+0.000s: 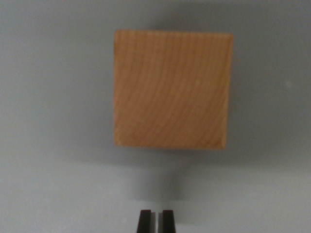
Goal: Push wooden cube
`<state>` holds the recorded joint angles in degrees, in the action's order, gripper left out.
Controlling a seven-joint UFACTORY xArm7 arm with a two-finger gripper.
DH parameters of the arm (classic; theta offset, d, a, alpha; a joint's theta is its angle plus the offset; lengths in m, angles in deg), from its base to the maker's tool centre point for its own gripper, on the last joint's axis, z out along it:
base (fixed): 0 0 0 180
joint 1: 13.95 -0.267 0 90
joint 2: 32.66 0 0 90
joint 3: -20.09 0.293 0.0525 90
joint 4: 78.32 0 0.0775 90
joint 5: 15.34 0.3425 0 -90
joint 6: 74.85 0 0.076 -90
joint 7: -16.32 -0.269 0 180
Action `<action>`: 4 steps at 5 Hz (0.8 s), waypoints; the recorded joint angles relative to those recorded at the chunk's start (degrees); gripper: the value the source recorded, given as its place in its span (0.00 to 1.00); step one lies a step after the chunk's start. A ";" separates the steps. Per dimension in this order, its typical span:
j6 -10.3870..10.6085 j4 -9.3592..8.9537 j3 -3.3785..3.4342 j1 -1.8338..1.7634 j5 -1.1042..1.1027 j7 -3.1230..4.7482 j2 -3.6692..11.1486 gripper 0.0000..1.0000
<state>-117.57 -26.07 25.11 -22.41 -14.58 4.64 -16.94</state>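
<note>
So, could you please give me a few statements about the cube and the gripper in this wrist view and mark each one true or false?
1. The wooden cube sits on a plain grey surface. True.
2. The gripper is clamped around the cube. False: its tips are at the bottom edge of the view, apart from the cube.
3. The fingertips stand wide apart. False: they are nearly together, with only a thin slit between them.
4. The cube lies above the gripper in the picture, roughly in line with it. True.
5. A second block lies beside the cube. False: only one shows.
</note>
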 joint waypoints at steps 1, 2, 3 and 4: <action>-0.58 1.55 -0.08 0.04 -0.06 0.10 0.97 1.00; -0.58 1.55 -0.08 0.04 -0.06 0.10 0.97 1.00; -1.30 3.44 -0.18 0.09 -0.14 0.21 2.16 1.00; -1.30 3.44 -0.18 0.09 -0.14 0.21 2.16 1.00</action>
<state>-118.86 -22.63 24.93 -22.31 -14.72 4.86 -14.79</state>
